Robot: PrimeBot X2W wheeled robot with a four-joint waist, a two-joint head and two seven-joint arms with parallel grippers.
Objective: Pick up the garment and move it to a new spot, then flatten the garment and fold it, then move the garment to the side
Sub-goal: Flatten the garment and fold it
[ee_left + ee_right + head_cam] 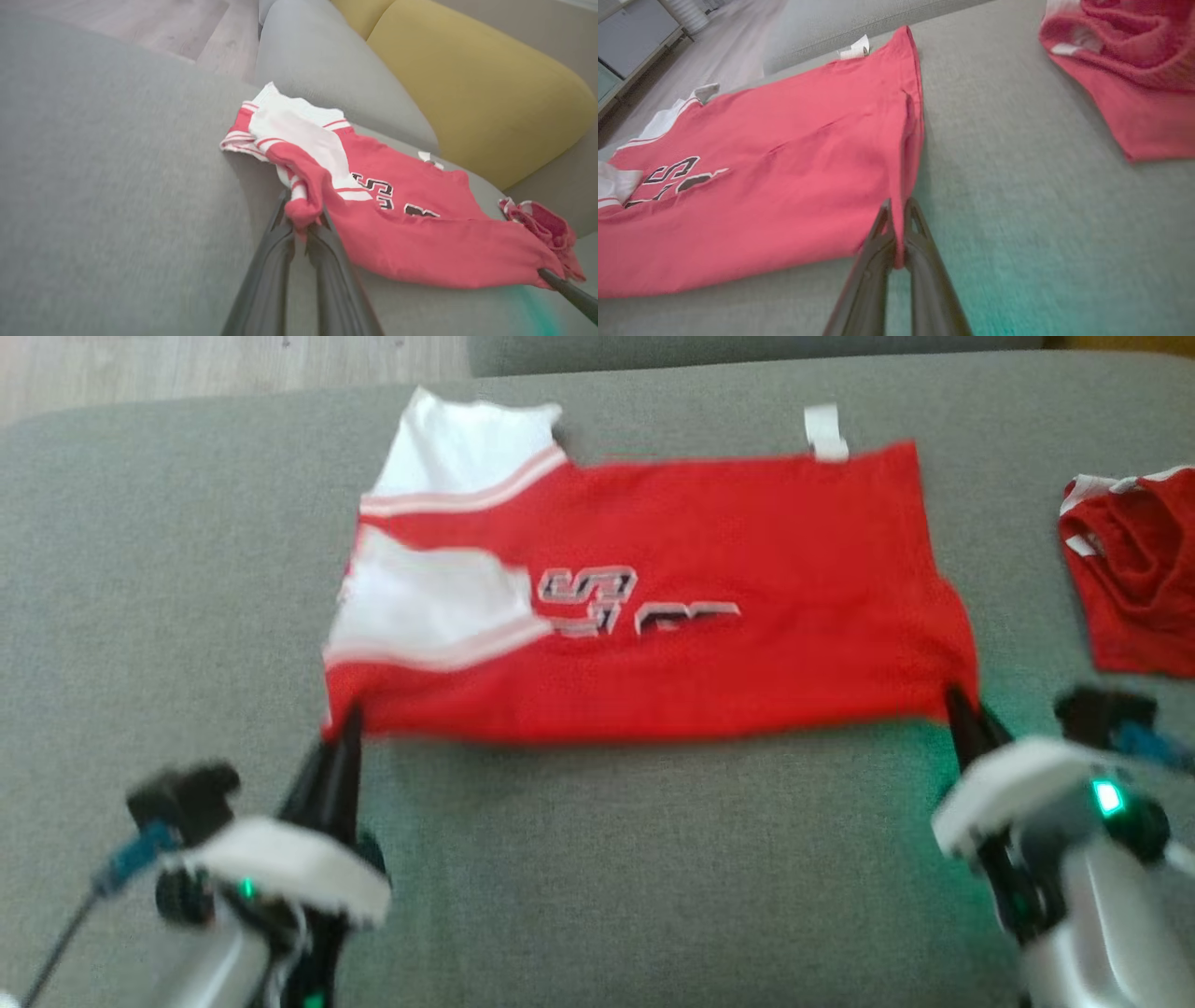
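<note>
The garment [709,653] is a red jersey with white sleeves and black-and-white lettering, spread across the grey sofa seat [607,859]. My left gripper [347,723] is shut on its near left corner, where the cloth bunches between the fingers [302,219]. My right gripper [954,702] is shut on the near right corner, and a thin fold of red cloth [899,233] runs between its fingers. The near hem stretches straight between the two grippers. In the left wrist view the right gripper's fingers [560,287] reach the garment's near right corner [537,270].
A second red garment [1134,569] lies crumpled at the seat's right edge, also in the right wrist view [1125,70]. A grey back cushion [336,70] and a yellow cushion [467,79] stand behind. Wooden floor [140,364] lies beyond the seat's far left.
</note>
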